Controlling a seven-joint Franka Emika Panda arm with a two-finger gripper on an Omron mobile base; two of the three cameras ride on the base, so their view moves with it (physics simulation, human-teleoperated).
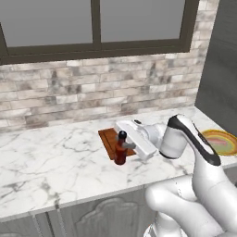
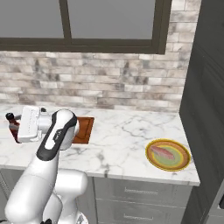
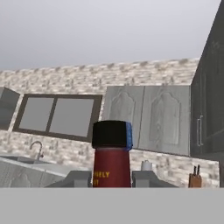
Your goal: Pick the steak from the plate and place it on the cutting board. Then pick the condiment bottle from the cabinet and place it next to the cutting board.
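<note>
You see the gripper (image 1: 128, 146) pinching the bottle (image 1: 121, 149) upright, at the near-left corner of the board (image 1: 109, 139). The steak (image 2: 168, 153) lies on the plate (image 2: 152, 162), well apart.

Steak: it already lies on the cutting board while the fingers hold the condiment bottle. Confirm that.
Not quite. The steak lies on the plate, not the cutting board, as the right base view shows. The fingers do hold the condiment bottle.
</note>
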